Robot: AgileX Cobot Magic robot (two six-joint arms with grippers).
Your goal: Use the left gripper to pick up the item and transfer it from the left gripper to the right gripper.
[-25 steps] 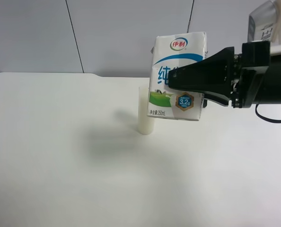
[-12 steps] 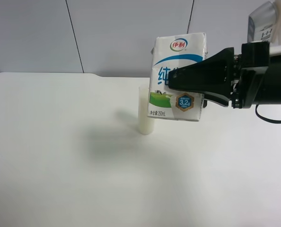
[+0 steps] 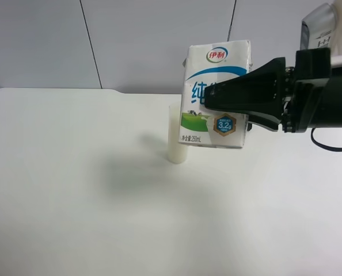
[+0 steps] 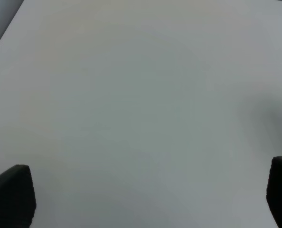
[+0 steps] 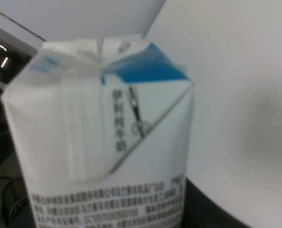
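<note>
Left hand (image 4: pixel 145 187) spread wide, empty, over tabletop (image 3: pixel 73 201); handover looks done. Right hand (image 3: pixel 217 106) clamped on carton (image 3: pixel 214 75), which hangs upright in the air, overlapping white cylinder (image 3: pixel 174 144) behind. Grip firm, stay level, avoid cylinder.

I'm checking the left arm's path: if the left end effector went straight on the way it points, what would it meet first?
Probably the bare white table; the left end effector is open and its wrist view shows nothing else ahead, though depth is unclear.
</note>
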